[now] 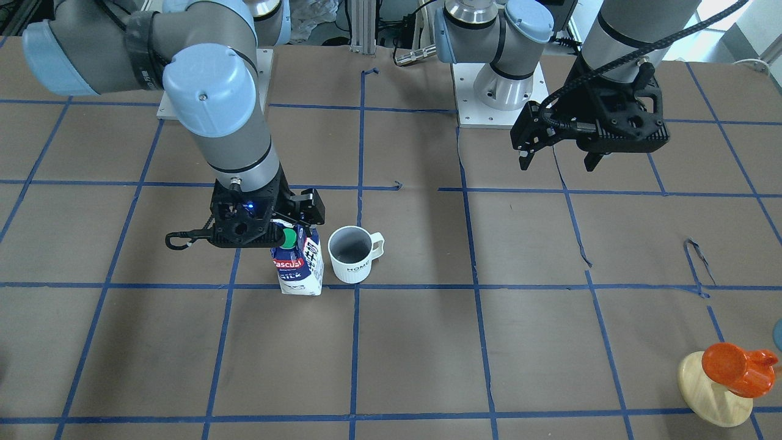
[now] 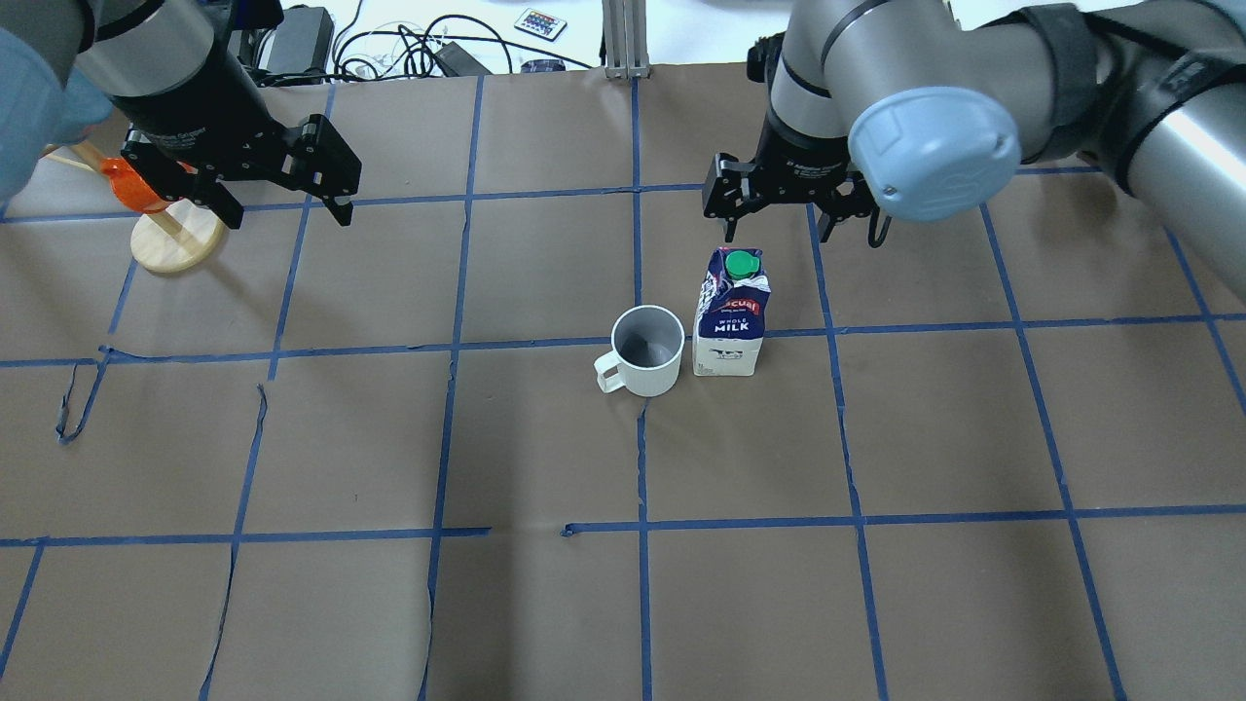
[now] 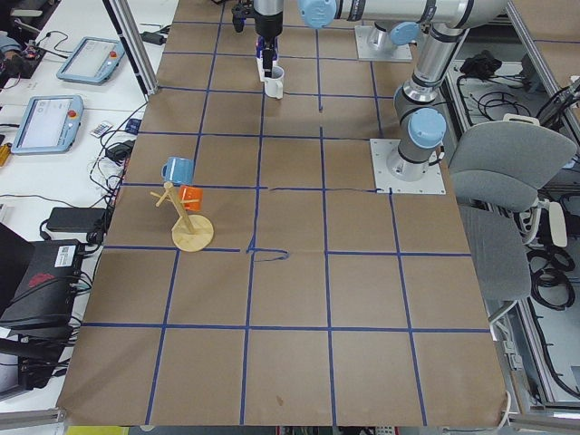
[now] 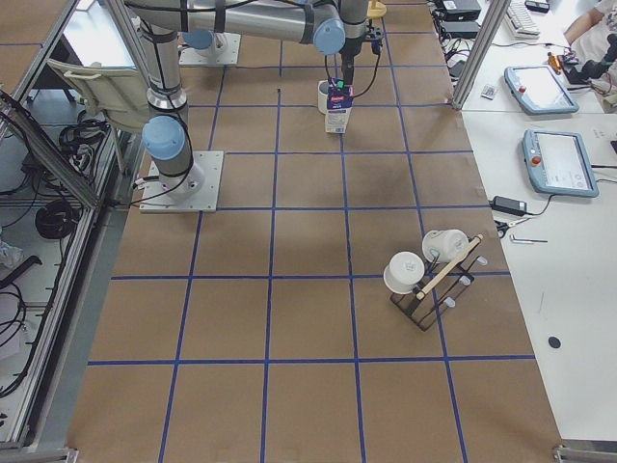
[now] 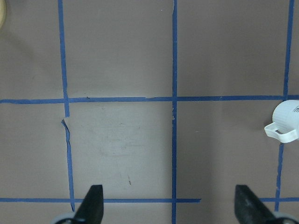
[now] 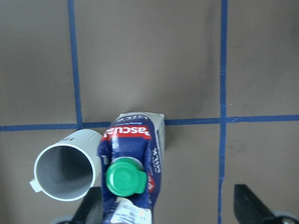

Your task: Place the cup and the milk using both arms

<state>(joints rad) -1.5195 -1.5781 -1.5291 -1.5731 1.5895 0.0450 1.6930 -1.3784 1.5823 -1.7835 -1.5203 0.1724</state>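
- Near the middle of the table (image 2: 934, 438), between the two arm bases along its length, the milk (image 2: 728, 331) stands upright with its green cap (image 6: 124, 176) on top and its base at a blue tape line (image 2: 642, 584)
- Just beside the carton, on the robot's left, the cup (image 2: 647, 352) stands mouth up; the front-facing view shows a thin gap between the two, and the handle points away from the carton, toward the table's left end and slightly toward the robot's edge
- Right hand (image 2: 777, 226) hangs just above the carton's top, spread wide and gripping nothing; in its wrist view the carton sits close to one of the fingers (image 6: 247, 205) while the other is well clear, and I cannot tell whether the near one touches the carton
- Left hand (image 1: 558, 162) hovers high over bare table nearer the robot's edge and the left end, wide open and empty
- Toward the operators' edge near the left end, an orange cup (image 1: 733, 366) sits on a wooden stand (image 1: 702, 385), well apart from the milk and the cup
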